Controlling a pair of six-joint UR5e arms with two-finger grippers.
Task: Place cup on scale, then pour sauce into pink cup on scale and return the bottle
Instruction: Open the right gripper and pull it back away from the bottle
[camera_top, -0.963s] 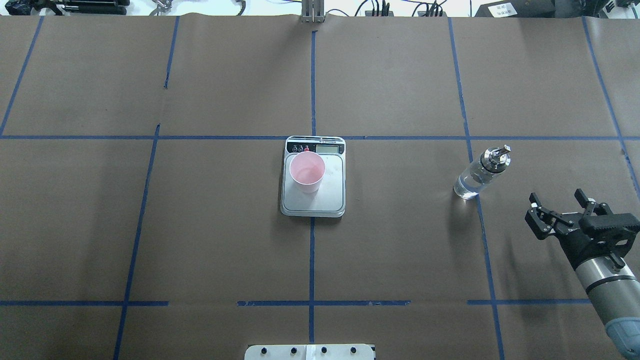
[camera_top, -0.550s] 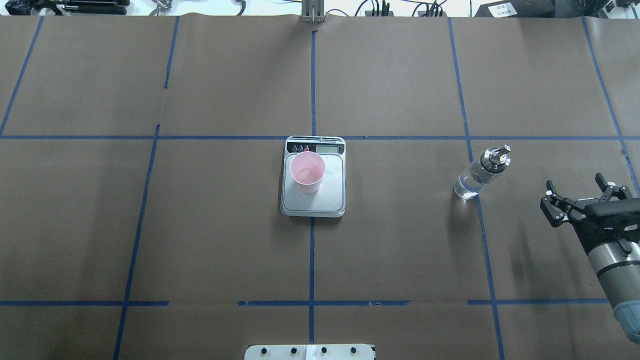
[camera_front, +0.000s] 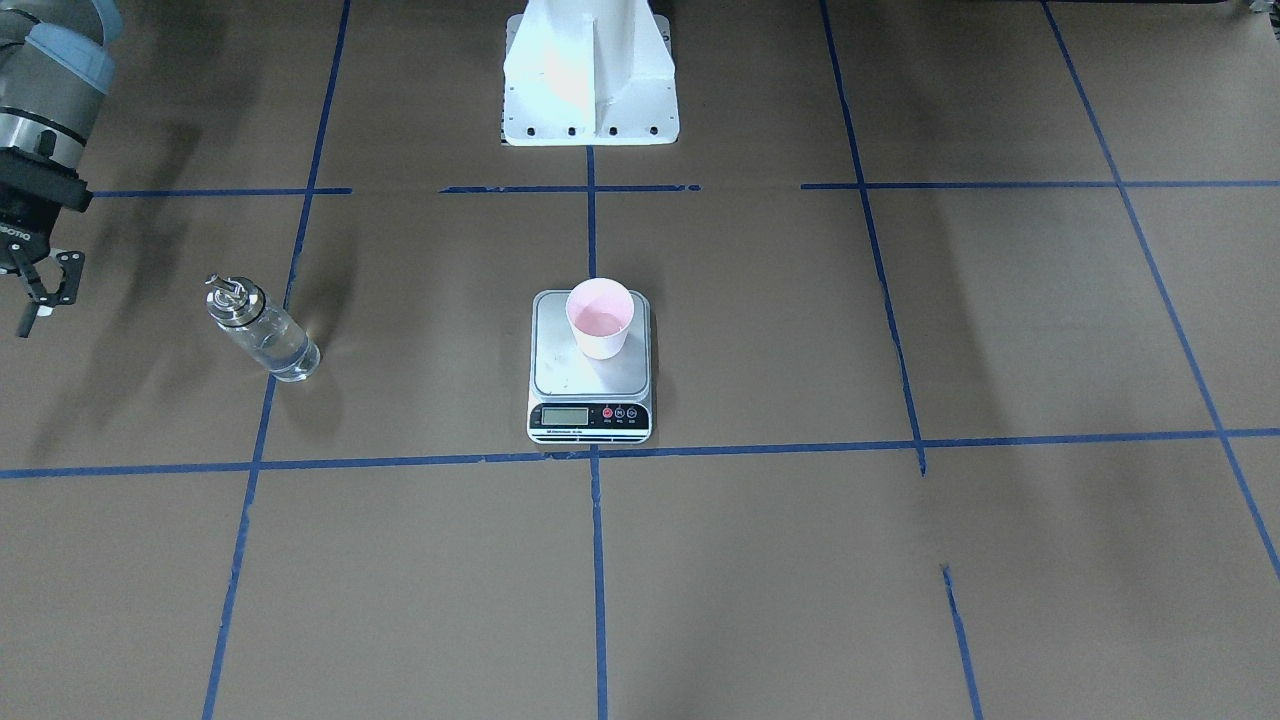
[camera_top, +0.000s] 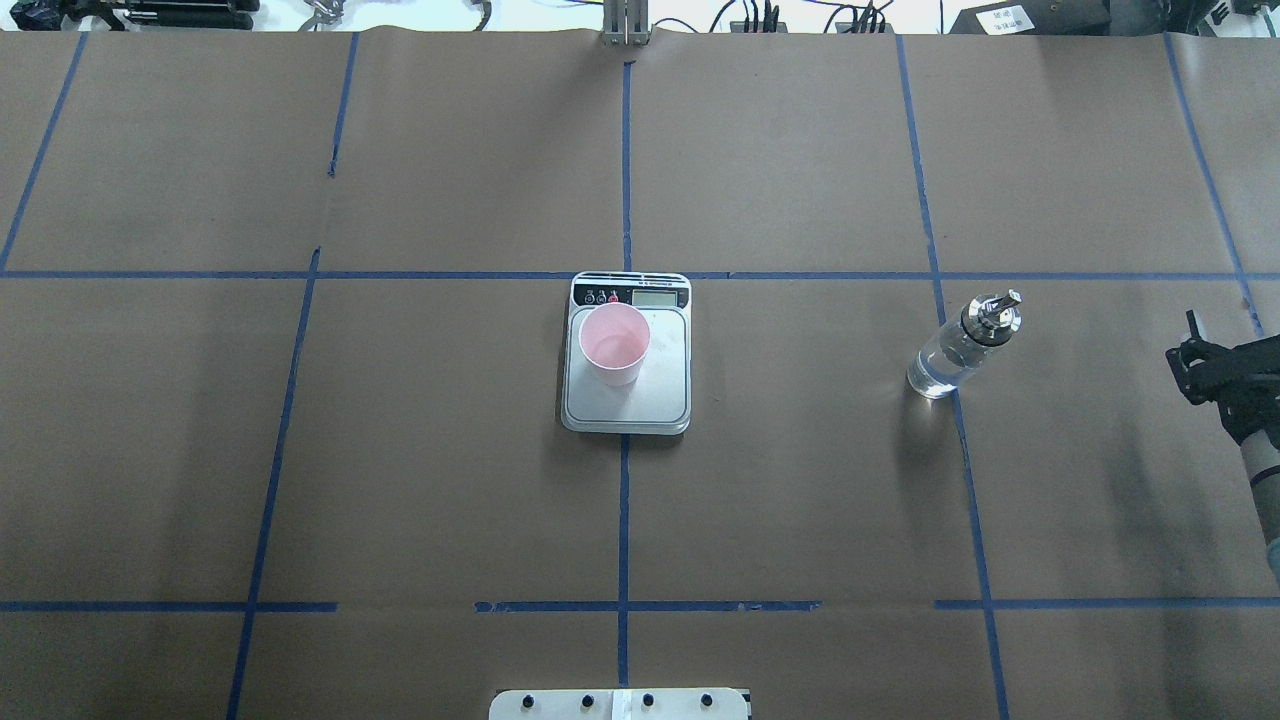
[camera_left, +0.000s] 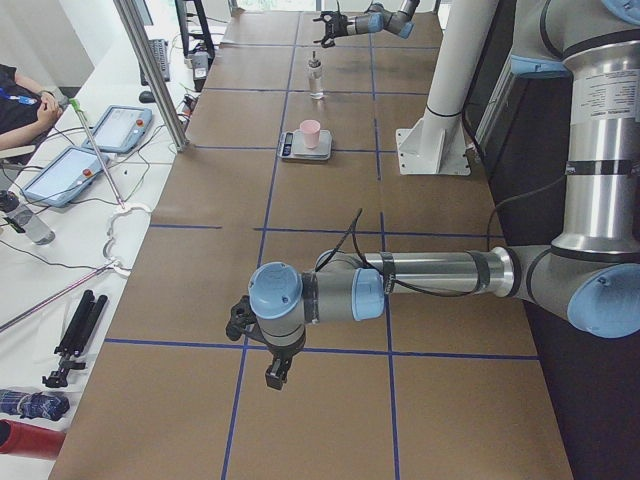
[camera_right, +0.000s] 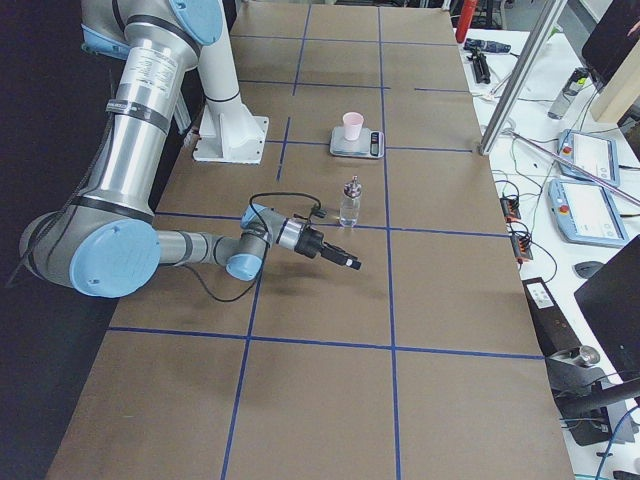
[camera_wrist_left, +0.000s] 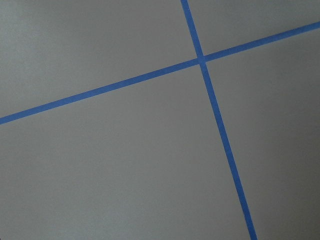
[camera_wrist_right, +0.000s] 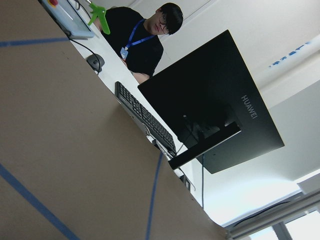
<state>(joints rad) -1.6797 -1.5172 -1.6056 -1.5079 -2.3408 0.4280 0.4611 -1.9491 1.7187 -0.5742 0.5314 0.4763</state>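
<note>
The pink cup (camera_top: 614, 343) stands upright on the silver scale (camera_top: 627, 405) at the table's middle; both also show in the front view, cup (camera_front: 600, 318) on scale (camera_front: 588, 385). The glass bottle (camera_top: 960, 345) with its metal spout stands alone on a blue tape line, clear sauce (camera_top: 933, 378) in its lower part. My right gripper (camera_top: 1205, 350) is open and empty at the view's right edge, well clear of the bottle (camera_front: 265, 330); it also shows in the front view (camera_front: 45, 295). My left gripper (camera_left: 275, 375) shows only in the left side view, low over bare table; I cannot tell its state.
The robot's white base (camera_front: 590, 80) stands at the near table edge. Blue tape lines (camera_top: 624, 500) grid the brown table cover. Operators' desks with tablets (camera_left: 120, 128), a metal post (camera_left: 150, 70), a monitor (camera_wrist_right: 210, 100) and a seated person (camera_wrist_right: 145, 35) lie beyond the far edge.
My right arm has drawn back to the right, away from the bottle, and is now mostly out of the overhead view. It stays open. Cup, scale and bottle have not moved.
</note>
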